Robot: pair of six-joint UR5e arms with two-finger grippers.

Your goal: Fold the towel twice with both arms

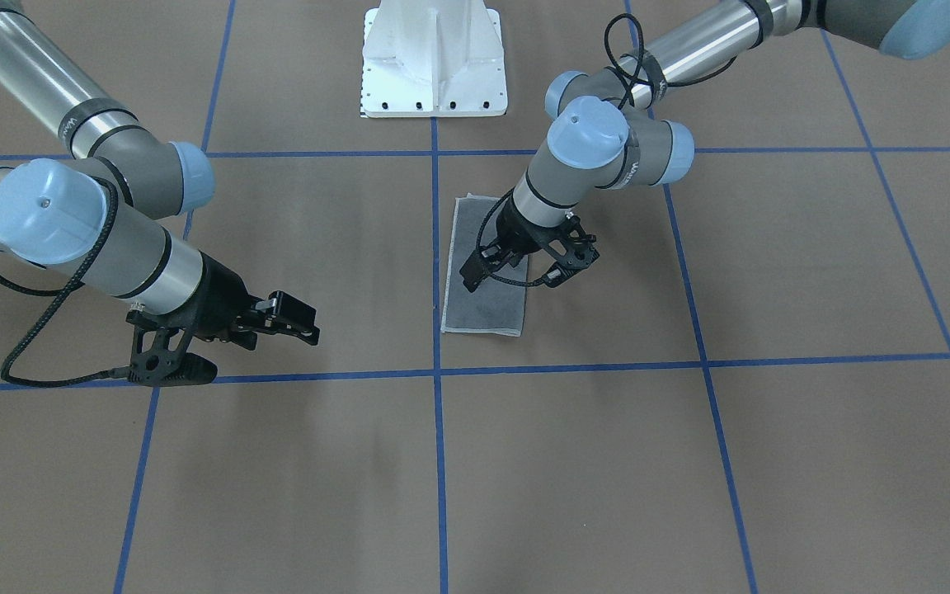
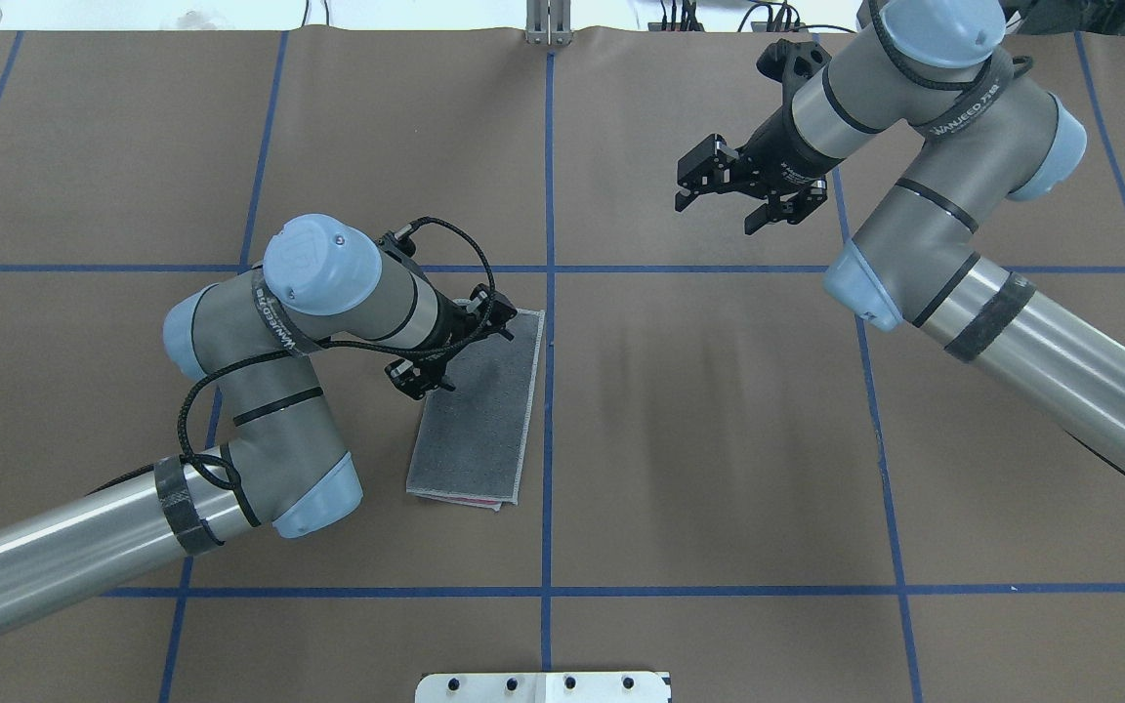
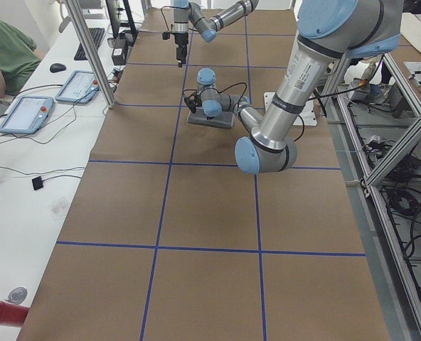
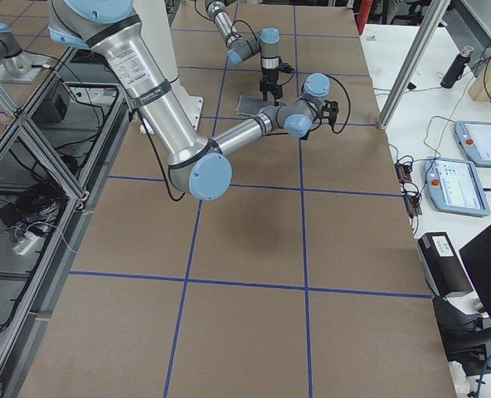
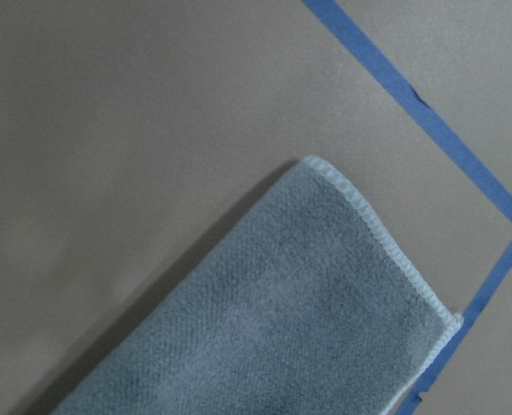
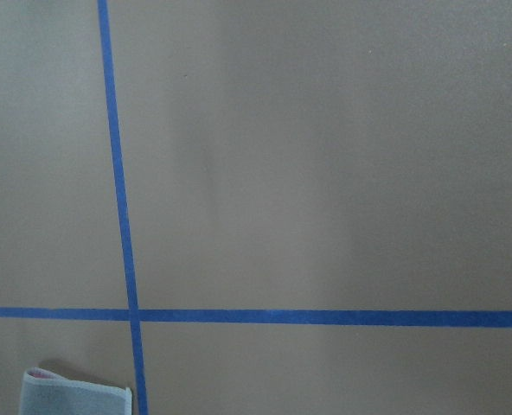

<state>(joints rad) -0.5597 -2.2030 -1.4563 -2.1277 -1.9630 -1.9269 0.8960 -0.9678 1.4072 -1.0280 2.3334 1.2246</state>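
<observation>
We count 1 towel (image 2: 479, 410), grey up, on blue-taped table (image 2: 719, 439), 2 hands. Left hand (image 2: 455, 347), spread, hangs over its far-left edge. Right hand (image 2: 716, 215) released, far right.

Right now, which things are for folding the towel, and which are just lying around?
For the job: the towel, folded to a grey strip; the left gripper, open above it; the right gripper, open, far off.
Just lying about: a tablet, a keyboard and a mouse on the side table.
</observation>
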